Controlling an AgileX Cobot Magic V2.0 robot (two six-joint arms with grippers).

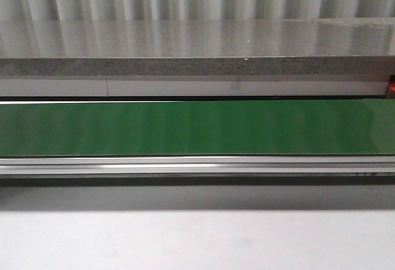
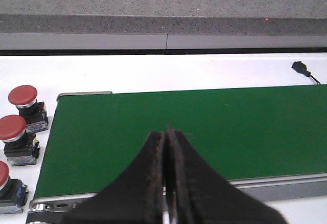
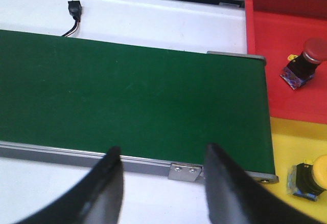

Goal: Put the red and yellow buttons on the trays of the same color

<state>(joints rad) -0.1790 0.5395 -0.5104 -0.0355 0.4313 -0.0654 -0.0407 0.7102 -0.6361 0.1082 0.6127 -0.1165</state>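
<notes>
— How far along is the job judged to be?

— Partly done, it seems. In the right wrist view one red button [image 3: 302, 63] is seen lying tilted on the red tray [image 3: 265, 40], and one yellow button [image 3: 312, 177] is seen on the yellow tray [image 3: 286, 142], just beside the end of the belt [image 3: 127, 96].

— And what is left?

— Three red buttons are shown in the left wrist view, lined up upright on the white table [image 2: 153, 73] beside the other end of the belt: one [image 2: 24, 101], a second [image 2: 13, 133] and a third [image 2: 2, 182], cut off by the frame edge. No more yellow ones can be seen in any view.

— Is anything carried on the belt?

— Nothing is seen on it in any of the three views.

— The grippers?

— The left gripper [image 2: 165, 175] is clenched, fingers pressed together with nothing between them, and is held over the belt. The right gripper [image 3: 162, 175] is released, fingers well apart and empty, held near the belt's edge by the trays.

— So the next step?

— A red button would probably have to be fetched by the left arm, for which its fingers must first be parted.
</notes>
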